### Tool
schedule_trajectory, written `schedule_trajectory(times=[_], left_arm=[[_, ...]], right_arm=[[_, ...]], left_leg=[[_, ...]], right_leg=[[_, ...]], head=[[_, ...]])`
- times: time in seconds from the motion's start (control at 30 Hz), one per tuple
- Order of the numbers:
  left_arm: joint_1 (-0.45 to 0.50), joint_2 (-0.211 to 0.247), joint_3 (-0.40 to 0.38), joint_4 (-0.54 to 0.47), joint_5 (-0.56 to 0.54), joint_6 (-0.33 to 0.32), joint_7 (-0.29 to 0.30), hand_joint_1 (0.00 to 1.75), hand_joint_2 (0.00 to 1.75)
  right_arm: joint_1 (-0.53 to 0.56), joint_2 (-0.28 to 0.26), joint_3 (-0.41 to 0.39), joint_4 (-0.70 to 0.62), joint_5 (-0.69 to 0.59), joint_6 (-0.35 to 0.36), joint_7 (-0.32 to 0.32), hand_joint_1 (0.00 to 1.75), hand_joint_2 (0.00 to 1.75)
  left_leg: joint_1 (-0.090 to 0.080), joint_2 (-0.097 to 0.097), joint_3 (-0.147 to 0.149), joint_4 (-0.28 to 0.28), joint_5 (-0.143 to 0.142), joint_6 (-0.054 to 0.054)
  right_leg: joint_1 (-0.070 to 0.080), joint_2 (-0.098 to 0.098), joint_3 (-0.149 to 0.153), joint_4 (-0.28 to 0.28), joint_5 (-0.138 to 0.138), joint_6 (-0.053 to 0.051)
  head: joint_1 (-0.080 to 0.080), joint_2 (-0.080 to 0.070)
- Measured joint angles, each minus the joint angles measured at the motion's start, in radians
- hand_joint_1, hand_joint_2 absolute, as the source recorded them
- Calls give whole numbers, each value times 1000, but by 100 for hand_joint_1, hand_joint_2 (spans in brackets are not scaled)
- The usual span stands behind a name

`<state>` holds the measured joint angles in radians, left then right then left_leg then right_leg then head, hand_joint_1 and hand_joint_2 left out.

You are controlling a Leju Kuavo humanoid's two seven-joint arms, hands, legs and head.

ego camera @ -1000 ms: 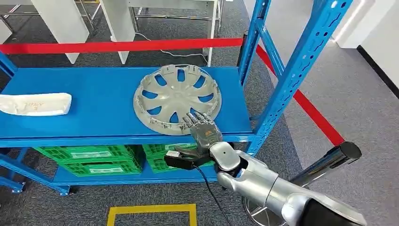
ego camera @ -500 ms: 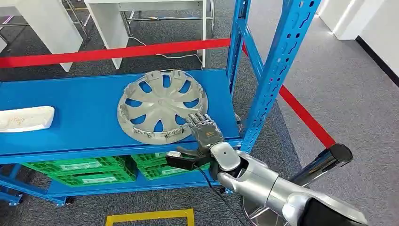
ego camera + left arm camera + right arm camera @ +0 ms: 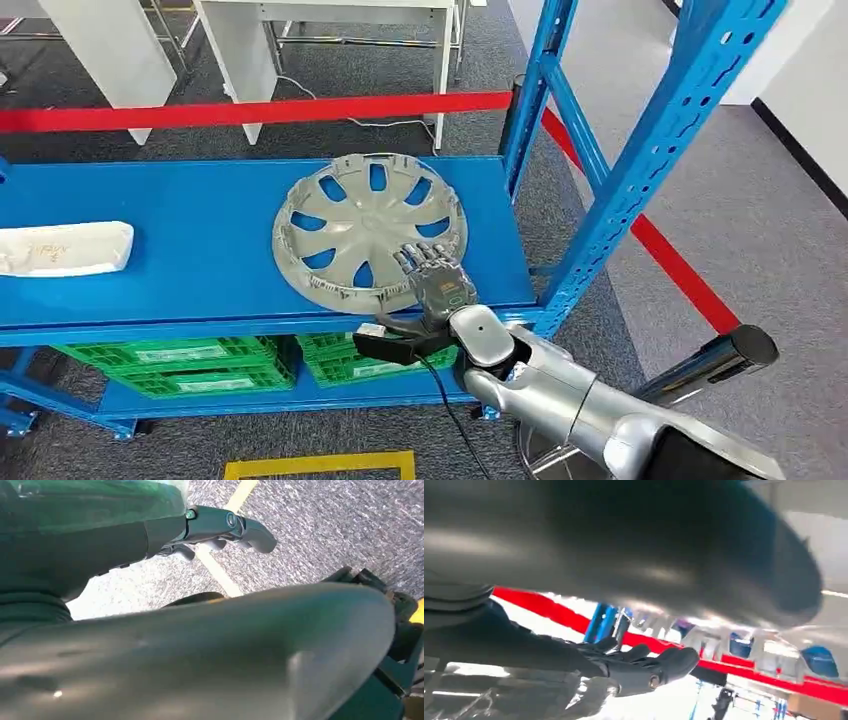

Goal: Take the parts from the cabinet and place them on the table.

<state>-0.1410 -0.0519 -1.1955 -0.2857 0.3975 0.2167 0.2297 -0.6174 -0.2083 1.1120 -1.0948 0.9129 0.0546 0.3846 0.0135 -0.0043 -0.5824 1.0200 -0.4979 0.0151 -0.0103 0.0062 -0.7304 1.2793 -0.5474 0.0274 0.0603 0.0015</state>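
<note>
One hubcap (image 3: 370, 232) lies flat on the blue shelf (image 3: 180, 270), toward its right end, directly ahead of the right hand (image 3: 432, 278). That hand is the nearer one; its fingers (image 3: 420, 258) are spread and lie on the hubcap's near rim, thumb low at the shelf edge, nothing gripped yet. The left hand (image 3: 220, 527) hangs over the floor, fingers nearly straight, holding nothing I can see.

Green crates (image 3: 180, 365) sit low beneath the blue shelf. Red barrier tape (image 3: 250, 112) stretches across the far side, with white table legs (image 3: 110, 55) beyond. Yellow floor marking (image 3: 320, 465) lies nearest.
</note>
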Motion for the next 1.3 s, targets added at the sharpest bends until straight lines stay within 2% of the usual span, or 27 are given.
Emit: schedule_trajectory(times=[0.07, 0.1, 0.13, 0.17, 0.23, 0.43, 0.53, 0.57, 0.8, 1.3], left_arm=[[0, 0, 0, 0, 0, 0, 0, 0, 0], [0, -1, 0, 0, 0, 0, 0, 0, 0], [-2, -1, 0, 0, -1, 0, 0, 0, 0], [-2, -1, 0, 0, -1, 1, 0, 0, 0], [0, -1, 0, 0, -1, 0, 2, 0, 0], [-1, 0, 0, 0, -1, -3, 6, 0, 0], [-1, 0, 0, 0, -1, -9, 9, 0, 0], [-1, 0, 0, 0, -1, -9, 9, 0, 0], [0, -3, 0, 0, 0, -12, 9, 0, 0], [15, -13, 3, 0, 13, -19, 2, 0, 0]], right_arm=[[-2, 0, -1, -3, 0, 0, 0, 0, 0], [-1, -1, -2, -3, 0, 0, 0, 0, 0], [-2, -1, -1, -3, 0, 0, 0, 0, 0], [-2, 0, -1, -3, 0, 0, 0, 0, 0], [0, 0, -2, -5, 0, 1, 1, 0, 0], [0, 0, -3, -5, -16, 3, 1, 0, 0], [0, 0, -7, -5, -27, 8, 1, 0, 0], [0, 0, -8, -5, -34, 9, 1, 0, 175], [5, 0, -19, -6, -110, 5, -18, 0, 175], [21, -2, -32, -32, -167, 13, -37, 0, 175]], left_leg=[[-1, -1, 14, 2, -11, -6], [-1, -1, 18, 1, -16, -10], [-7, 1, 15, 7, -18, -17], [-2, 1, 11, 5, -17, -22], [-4, 1, 15, 7, -22, -17], [-4, 1, 21, -7, -18, -24], [-4, 1, 23, -9, -18, -28], [-4, 1, 23, -10, -18, -28], [-5, 1, 25, -10, -17, -29], [-5, 1, 29, -10, -19, -27]], right_leg=[[3, 0, 69, -171, 107, -12], [6, 0, 95, -218, 110, -19], [12, 0, 98, -234, 110, -23], [13, 0, 101, -240, 99, -28], [12, 3, 102, -245, 99, -26], [12, 2, 102, -244, 94, -35], [13, 2, 102, -243, 94, -36], [13, 2, 103, -243, 94, -36], [12, 2, 108, -245, 95, -35], [11, 2, 113, -249, 95, -35]], head=[[4, 0], [5, 0], [-2, 0], [2, 0], [1, 0], [0, 0], [0, 0], [1, 0], [1, 0], [1, 0]])
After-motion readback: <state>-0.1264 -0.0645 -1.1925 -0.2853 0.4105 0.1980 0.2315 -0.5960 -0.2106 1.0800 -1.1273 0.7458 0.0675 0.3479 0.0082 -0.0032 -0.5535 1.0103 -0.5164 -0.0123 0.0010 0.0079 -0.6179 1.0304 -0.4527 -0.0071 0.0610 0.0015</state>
